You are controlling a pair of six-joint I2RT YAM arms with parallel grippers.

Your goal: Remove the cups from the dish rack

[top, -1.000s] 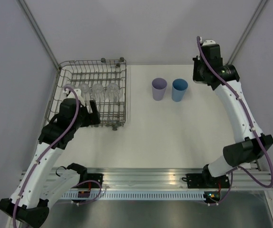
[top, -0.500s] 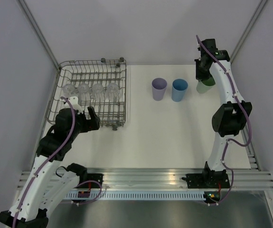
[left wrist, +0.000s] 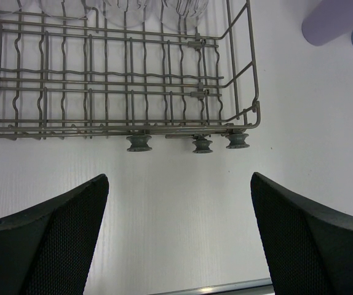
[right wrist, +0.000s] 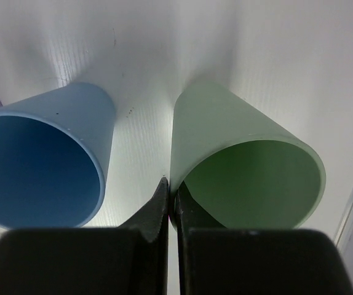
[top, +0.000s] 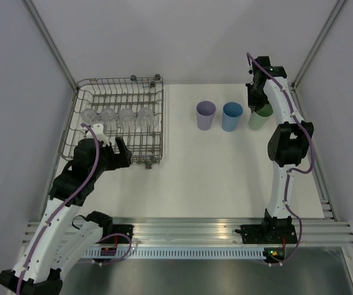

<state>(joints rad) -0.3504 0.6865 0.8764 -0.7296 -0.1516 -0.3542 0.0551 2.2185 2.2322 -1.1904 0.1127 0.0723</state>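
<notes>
Right claw [right wrist: 170, 206] pinches the rim of the green cup [right wrist: 226, 141], just beside the blue cup [right wrist: 47, 153]. Seat it flat on the table [right wrist: 164, 37], release gently, lift straight. Left claw [left wrist: 179, 233] gapes, well apart from the blue cup.

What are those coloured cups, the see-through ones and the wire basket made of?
The green cup, blue cup and lilac cup look like matte plastic: soft, even colour, with light showing through the green one's thin wall. The clear cups in the dish rack are transparent with bright glints; plastic or glass, I cannot tell. The rack itself looks like grey metal wire: thin bent rods with a dull sheen.
</notes>
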